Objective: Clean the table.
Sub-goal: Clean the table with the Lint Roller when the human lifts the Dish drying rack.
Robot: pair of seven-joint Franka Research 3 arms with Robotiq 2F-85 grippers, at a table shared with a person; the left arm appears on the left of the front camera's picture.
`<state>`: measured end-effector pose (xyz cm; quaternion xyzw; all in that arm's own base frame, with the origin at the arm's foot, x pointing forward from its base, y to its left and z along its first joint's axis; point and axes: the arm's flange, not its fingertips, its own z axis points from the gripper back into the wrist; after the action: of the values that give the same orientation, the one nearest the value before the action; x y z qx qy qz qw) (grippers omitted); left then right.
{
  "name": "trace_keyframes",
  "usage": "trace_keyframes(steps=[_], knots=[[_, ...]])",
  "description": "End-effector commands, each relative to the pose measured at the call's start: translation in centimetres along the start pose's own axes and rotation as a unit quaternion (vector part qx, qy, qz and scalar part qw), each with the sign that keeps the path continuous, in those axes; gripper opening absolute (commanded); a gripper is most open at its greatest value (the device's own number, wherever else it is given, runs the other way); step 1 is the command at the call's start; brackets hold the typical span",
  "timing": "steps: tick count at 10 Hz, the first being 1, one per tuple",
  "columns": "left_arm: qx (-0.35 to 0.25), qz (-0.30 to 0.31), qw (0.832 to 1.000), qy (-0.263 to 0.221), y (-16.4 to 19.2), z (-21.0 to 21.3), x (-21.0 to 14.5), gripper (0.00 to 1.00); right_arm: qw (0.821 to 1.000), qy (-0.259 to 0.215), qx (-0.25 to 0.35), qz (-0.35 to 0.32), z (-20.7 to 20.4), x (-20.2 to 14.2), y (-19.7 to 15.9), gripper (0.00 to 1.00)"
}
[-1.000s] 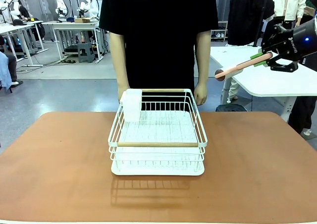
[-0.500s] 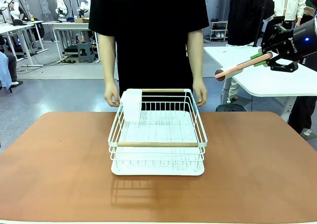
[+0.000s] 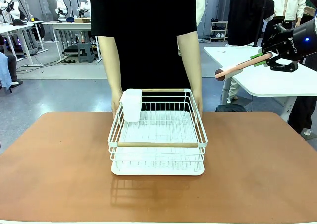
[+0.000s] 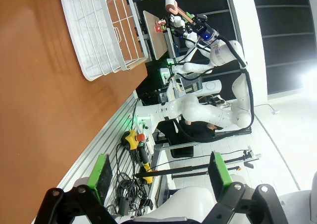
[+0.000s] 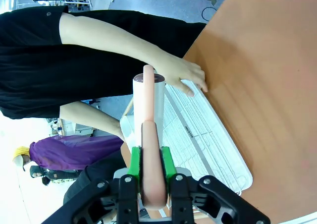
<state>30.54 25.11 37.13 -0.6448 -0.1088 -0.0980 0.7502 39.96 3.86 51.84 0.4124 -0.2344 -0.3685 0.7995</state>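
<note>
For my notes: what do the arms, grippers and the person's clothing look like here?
The left gripper and the right gripper are black with green pads. The right arm is white, with rounded links, a black cable alongside and a blue light near the wrist. The person wears a black short-sleeved top.

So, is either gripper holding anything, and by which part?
Right gripper is shut on the pink rod, gripping one end; left gripper is open and empty.
</note>
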Motion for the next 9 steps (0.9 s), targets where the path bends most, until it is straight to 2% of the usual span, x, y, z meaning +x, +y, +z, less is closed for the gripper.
trace_keyframes(steps=[1, 9], knots=[[0.003, 0.0, 1.0, -0.003, -0.01, 0.26, -0.12, 1.0, 1.0, -0.001, 0.002, 0.001, 0.1, -0.05, 0.15, 0.15], [0.003, 0.0, 1.0, -0.003, -0.01, 0.26, -0.12, 1.0, 1.0, -0.001, 0.002, 0.001, 0.1, -0.05, 0.15, 0.15]])
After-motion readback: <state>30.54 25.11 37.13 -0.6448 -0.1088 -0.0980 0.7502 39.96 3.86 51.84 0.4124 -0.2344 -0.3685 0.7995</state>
